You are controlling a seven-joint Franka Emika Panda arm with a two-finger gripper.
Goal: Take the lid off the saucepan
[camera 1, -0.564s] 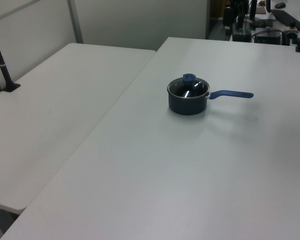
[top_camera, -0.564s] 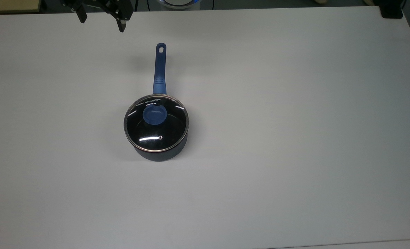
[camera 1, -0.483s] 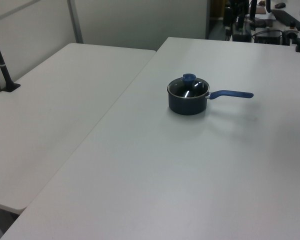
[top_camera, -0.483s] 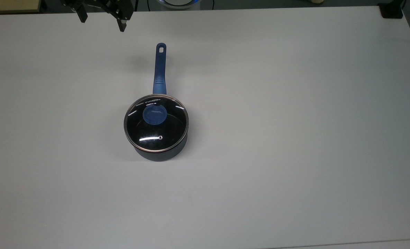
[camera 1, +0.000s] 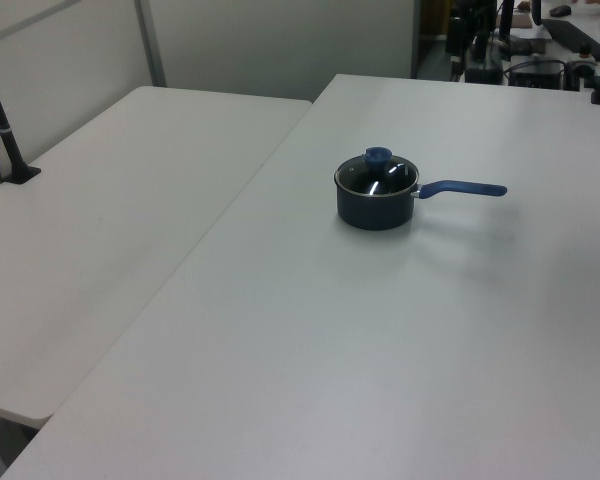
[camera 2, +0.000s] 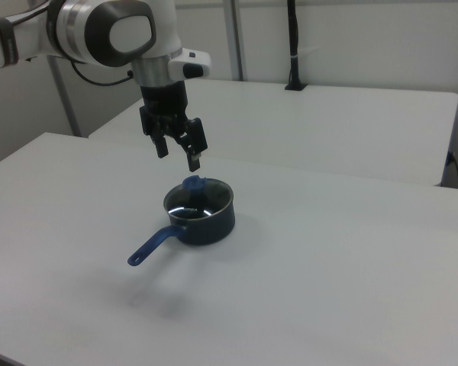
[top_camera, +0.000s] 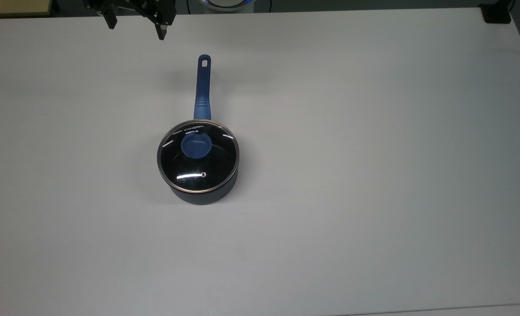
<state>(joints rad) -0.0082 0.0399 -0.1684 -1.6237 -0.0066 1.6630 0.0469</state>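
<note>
One saucepan (top_camera: 205, 193) is sitting mid-desk (top_camera: 374, 175), the lid (top_camera: 198, 164) resting on it (blue knob up); the gripper (camera 2: 178, 155) is hovering above, fingers (camera 2: 193, 158) spread wide, holding nothing.

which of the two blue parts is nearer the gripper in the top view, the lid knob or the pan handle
The saucepan's long blue handle: its holed end points toward the open gripper, while the lid's blue knob sits farther down the top view.

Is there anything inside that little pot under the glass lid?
Through the clear lid the saucepan shows only a dark inside and light glare; no contents are visible. The blue knob covers a patch of the inside, so that part stays unseen.
</note>
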